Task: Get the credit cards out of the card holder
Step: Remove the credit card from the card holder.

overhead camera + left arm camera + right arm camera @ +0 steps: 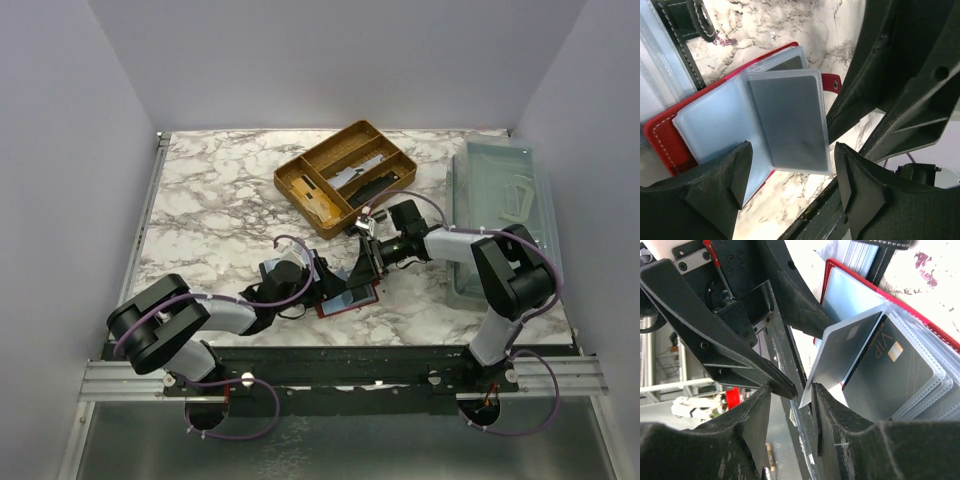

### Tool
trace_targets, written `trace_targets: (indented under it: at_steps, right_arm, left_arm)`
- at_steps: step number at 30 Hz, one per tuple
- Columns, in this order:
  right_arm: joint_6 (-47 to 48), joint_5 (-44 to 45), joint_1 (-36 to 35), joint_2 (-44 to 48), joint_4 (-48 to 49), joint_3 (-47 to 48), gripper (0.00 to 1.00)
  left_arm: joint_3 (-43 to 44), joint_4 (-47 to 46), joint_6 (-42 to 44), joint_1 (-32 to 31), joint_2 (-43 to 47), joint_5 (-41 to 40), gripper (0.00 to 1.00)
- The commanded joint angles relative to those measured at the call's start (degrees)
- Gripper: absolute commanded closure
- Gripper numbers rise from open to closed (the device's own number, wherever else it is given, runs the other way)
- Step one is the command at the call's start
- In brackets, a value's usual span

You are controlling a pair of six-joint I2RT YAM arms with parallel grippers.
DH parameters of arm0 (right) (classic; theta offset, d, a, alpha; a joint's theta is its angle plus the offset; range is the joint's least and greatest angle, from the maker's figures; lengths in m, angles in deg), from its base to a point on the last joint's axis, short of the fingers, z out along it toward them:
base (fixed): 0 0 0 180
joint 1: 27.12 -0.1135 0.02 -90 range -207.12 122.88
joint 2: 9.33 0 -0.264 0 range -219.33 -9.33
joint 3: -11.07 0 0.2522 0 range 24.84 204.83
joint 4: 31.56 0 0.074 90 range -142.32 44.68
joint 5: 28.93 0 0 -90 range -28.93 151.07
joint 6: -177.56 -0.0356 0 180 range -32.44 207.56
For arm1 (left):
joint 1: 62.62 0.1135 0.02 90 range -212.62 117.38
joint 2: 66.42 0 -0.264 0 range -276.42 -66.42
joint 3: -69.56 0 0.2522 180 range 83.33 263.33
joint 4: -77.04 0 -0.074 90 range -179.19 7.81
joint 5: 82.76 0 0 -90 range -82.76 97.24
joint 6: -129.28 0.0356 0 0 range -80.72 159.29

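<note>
The red card holder (352,299) lies open near the table's front edge, its clear sleeves fanned out. In the left wrist view a grey card (787,122) sits in a raised sleeve of the holder (662,140). My left gripper (792,172) is open, its fingers on either side of that sleeve's lower edge; it also shows in the top view (322,285). My right gripper (790,405) is open. A pale grey-blue credit card (840,357) is still inside the raised sleeve, its corner against my right-hand finger (827,415). A dark VIP card (892,372) stays sleeved behind it.
A wooden divided tray (345,172) stands at the back middle and a clear plastic bin (500,205) along the right edge. The two grippers are very close together over the holder. A black stitched strap (687,20) lies beside the holder. The table's front rail (340,365) is just below.
</note>
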Motion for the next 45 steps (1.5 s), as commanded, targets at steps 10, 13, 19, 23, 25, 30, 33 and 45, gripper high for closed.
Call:
trace_targets:
  at_steps: [10,13,19,23,25,30,33,45]
  right_arm:
    - [-8.37,-11.61,-2.86,-5.09,8.84,0.30,0.56]
    - [-7.54,-11.58,-3.11,-5.57,7.80,0.75,0.56]
    - [0.02,-7.22,-3.11,-3.85,-0.34,3.83,0.55]
    - [4.61,0.08,-3.01,-0.43,-2.84,4.21,0.55]
    - [5.51,4.68,-3.02,0.51,-2.83,3.66,0.55]
    - [6.44,10.02,-2.98,-0.32,-3.53,3.78,0.57]
    - [6.16,9.05,-3.02,-0.88,-3.78,4.04,0.59]
    - [2.55,4.50,-0.03,0.01,-1.52,3.74,0.60]
  left_arm:
    - [-5.32,-3.03,-1.76,-0.30,5.74,-0.96,0.26]
    - [-6.91,-3.19,-2.19,-0.31,7.94,-1.81,0.24]
    - [-6.61,-3.38,-2.95,-0.17,5.53,-3.84,0.27]
    - [-5.83,-5.24,-2.95,0.03,3.34,-3.30,0.44]
    - [-5.84,-5.30,-2.99,0.16,3.48,-3.67,0.55]
    - [-6.66,-5.29,-2.62,0.62,3.60,-4.56,0.96]
    - [-6.93,-6.01,0.51,0.73,3.74,-3.47,1.00]
    - [-10.63,-16.65,6.07,0.60,10.87,-2.30,1.00]
